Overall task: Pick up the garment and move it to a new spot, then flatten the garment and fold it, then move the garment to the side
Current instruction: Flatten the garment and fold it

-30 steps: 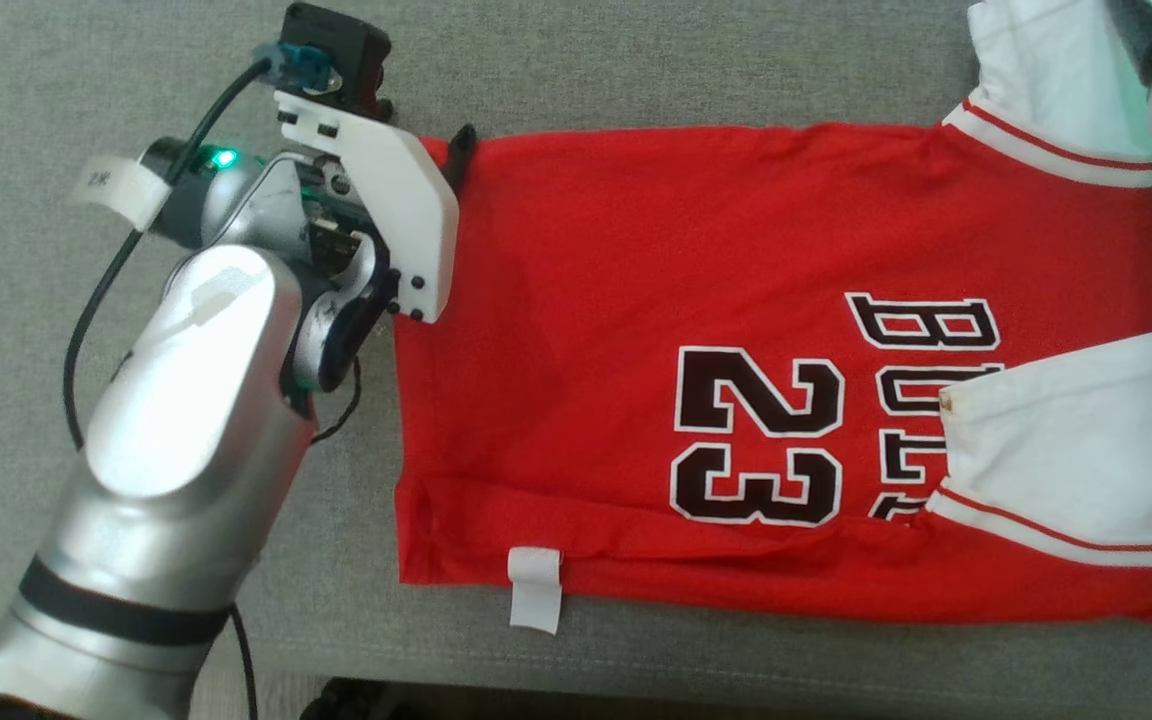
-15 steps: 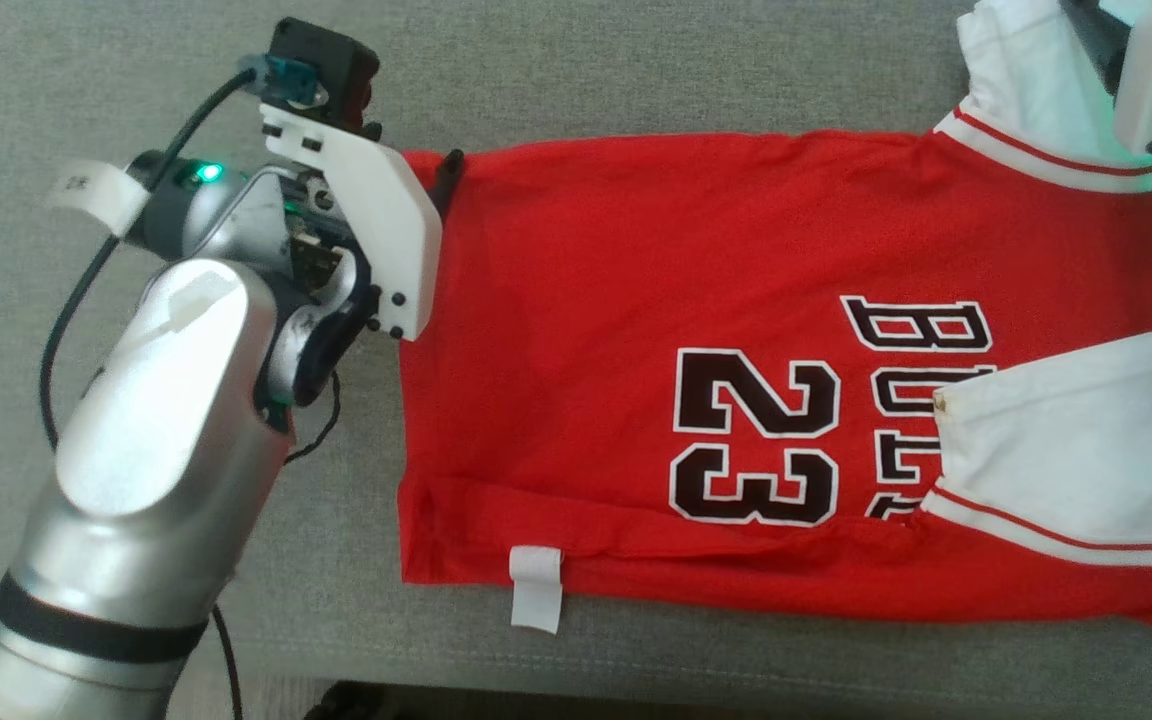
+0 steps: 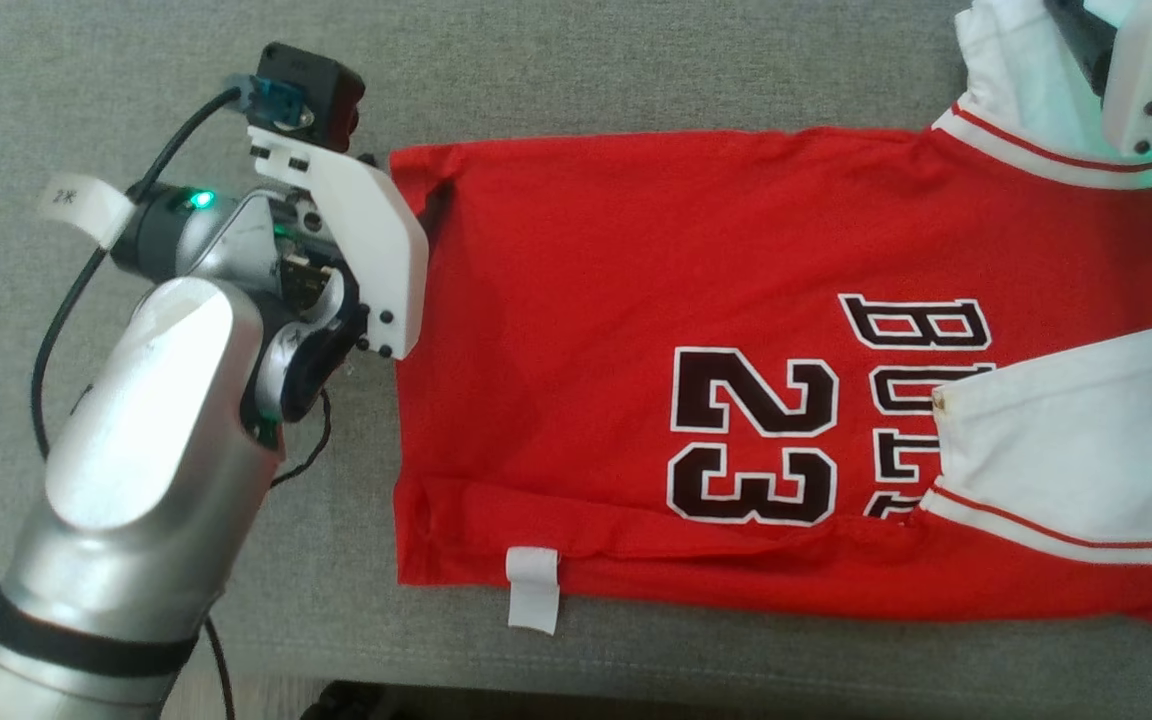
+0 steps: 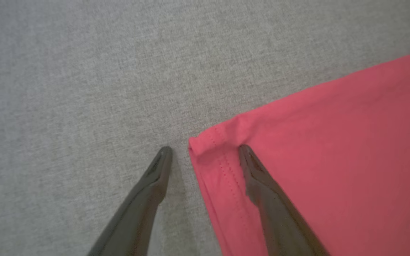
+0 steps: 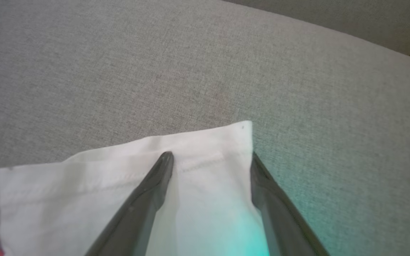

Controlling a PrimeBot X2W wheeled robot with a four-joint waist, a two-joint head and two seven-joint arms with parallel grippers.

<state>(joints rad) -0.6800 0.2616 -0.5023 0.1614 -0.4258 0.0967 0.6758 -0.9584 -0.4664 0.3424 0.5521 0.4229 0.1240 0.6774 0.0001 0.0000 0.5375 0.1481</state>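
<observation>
- Garment: a red jersey with white sleeves, lying flat on the grey cushion. In the head view it runs from the centre out past 3 o'clock. The black "23" sits just right of centre, and the lettering beside it is partly covered by a white sleeve folded in at 4 o'clock.
- White tag hangs off the near edge at about 6 o'clock and lies on the cushion.
- My left arm comes in from 8 o'clock, with the wrist at 10 o'clock by the jersey's far hem corner.
- My left gripper has its fingers spread wide. In the wrist view the 7 o'clock finger is over bare cushion and the 5 o'clock finger is over red cloth, with the stitched hem corner between the tips. Nothing is pinched. I can't tell whether the tips press down.
- My right gripper is also spread. It straddles the corner of the other white sleeve: one finger over the cloth, one along its edge at 5 o'clock. Nothing is gripped there either.
- In the head view that wrist's pale housing is at 2 o'clock.
</observation>
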